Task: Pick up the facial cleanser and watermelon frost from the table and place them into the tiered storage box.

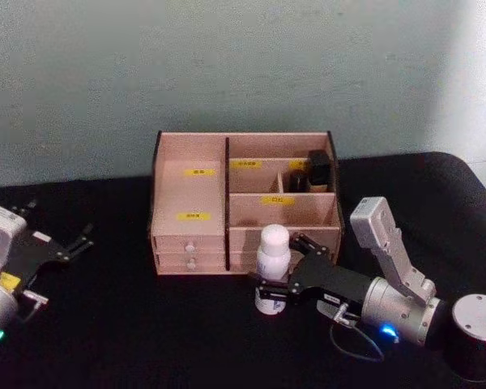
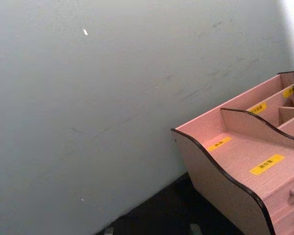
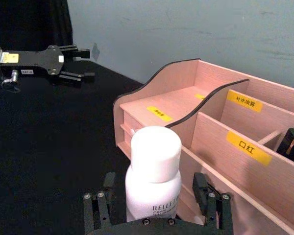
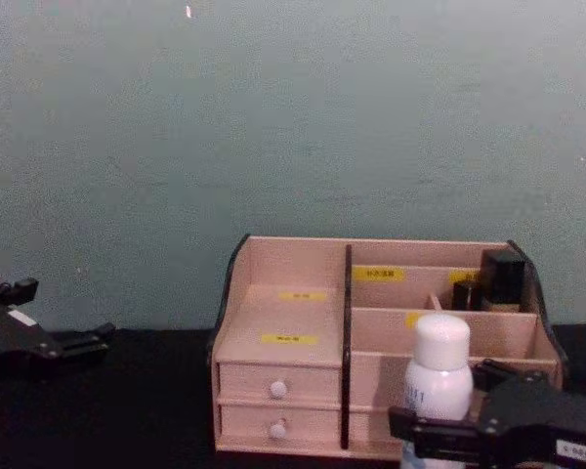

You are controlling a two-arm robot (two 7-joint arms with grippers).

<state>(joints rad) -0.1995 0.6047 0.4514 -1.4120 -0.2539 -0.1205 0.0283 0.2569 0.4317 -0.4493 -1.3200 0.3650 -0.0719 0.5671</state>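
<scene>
Right end effector straddles the facial cleanser, jaws spread with a slight gap each side, gripping nothing. The bottle stands upright on the table, just before the tiered storage box. It looks like light, rigid, slick plastic and may tip, so clamp mid-body. Left end effector sits parked far left, fingers apart.

Tiered storage box right behind facial cleanser; front wall bars level forward path. Left shelves, middle right compartment open from above. Black bottles occupy rear right compartment. Open table stretch toward left pincer.
</scene>
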